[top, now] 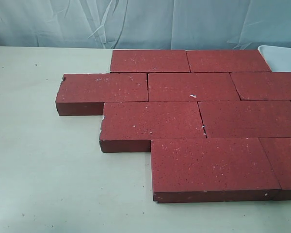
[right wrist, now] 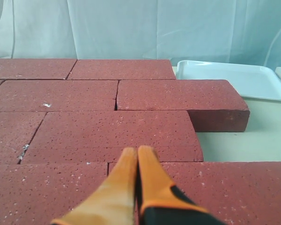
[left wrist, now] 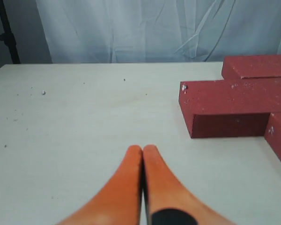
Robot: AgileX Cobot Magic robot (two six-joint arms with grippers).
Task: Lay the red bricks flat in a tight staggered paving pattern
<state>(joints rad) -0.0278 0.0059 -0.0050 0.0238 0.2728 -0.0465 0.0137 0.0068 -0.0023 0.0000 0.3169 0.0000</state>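
- The bricks (top: 191, 86) lie flat in stepped rows on the desk (top: 39, 170).
- Left pincer (left wrist: 142, 149): closed, empty, over the desk.
- Right pincer (right wrist: 137, 151): closed, empty, above the bricks.
- Push brick sides gently to close gaps.

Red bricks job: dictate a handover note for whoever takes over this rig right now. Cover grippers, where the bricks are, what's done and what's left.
Left gripper: shut, empty, over bare table left of the paving.
Right gripper: shut, empty, over the paving; contact can't be judged.
Red bricks: nine visible, all lying flat in four staggered rows, two-three-two-two from the back. A white tray sits behind the right corner.
Done: the pattern looks laid and mostly tight.
Left: probably only a check; a thin gap with a chipped edge shows in the third row and might need closing.
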